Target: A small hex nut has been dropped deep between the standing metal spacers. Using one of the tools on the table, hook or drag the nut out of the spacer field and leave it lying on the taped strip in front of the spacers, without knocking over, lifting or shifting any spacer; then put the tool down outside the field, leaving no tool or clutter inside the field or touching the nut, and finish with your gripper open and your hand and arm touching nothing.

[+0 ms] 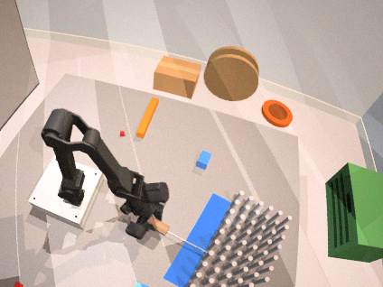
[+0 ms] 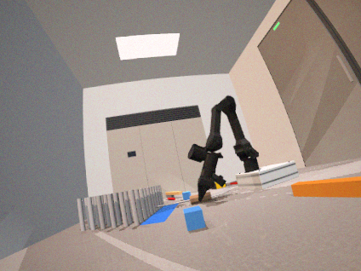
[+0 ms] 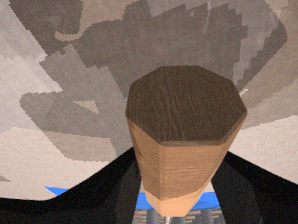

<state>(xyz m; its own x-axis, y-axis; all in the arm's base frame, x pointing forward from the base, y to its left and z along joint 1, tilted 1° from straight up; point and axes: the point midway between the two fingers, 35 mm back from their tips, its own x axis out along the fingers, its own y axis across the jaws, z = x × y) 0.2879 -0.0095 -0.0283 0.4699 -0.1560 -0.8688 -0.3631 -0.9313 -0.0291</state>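
My gripper (image 1: 152, 224) (image 3: 174, 151) is shut on the wooden handle (image 1: 160, 226) (image 2: 204, 198) (image 3: 182, 165) of a tool, low in front of the blue taped strip (image 1: 212, 217) (image 2: 159, 216) (image 3: 145, 201). The tool's thin metal rod (image 1: 182, 240) reaches across the strip; its far end is at the front row of the standing metal spacers (image 1: 241, 239) (image 2: 123, 209) (image 3: 192, 218). I cannot tell whether it touches a spacer or what shape its tip has. The spacers in view stand upright. The hex nut cannot be made out in any view.
An orange bar (image 1: 147, 118) (image 2: 332, 187), a small red cube (image 1: 122, 134) and a blue block (image 1: 204, 160) (image 2: 194, 219) lie beyond the arm. A green box (image 1: 361, 212) stands past the spacers. A light blue piece (image 1: 141, 284) shows at the top view's bottom edge.
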